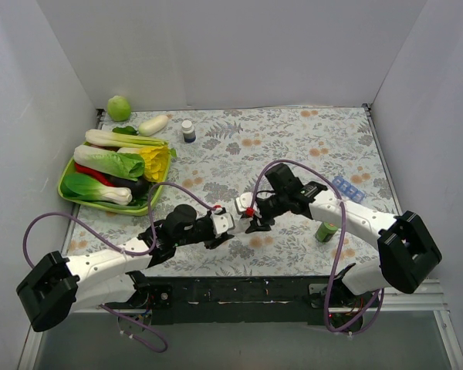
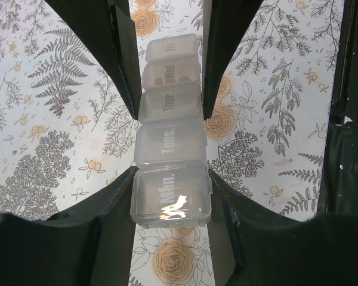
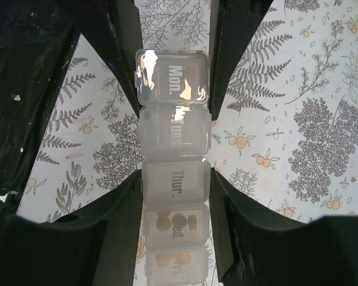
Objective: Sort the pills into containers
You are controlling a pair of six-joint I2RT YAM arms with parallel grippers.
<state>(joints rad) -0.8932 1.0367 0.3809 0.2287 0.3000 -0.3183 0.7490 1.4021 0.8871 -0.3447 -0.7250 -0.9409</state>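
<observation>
Caught mid-handling, with the pill strip (image 2: 170,140) pinched from both sides, seemingly just above the bench (image 2: 48,119) and to the right of the green tray (image 1: 100,205). Clamping the Mon. end with the left gripper (image 2: 171,199) and the Thur. cell with the right gripper (image 3: 176,185), both narrowed to the strip's width. Probably calls next for holding firm with one gripper and easing a closed lid up with the other, lightly, at the lid edge.

Containers (image 2: 170,149) clamped in left gripper (image 2: 171,179) and right gripper (image 3: 176,176): translucent frosted plastic, smooth, with glossy glare on the Mon. lid (image 3: 173,77). Fingers (image 2: 77,238) of both are matt black plastic with a few white chips and dust. Sheet (image 2: 53,119) beneath the grippers has a matt floral print, material unclear.
</observation>
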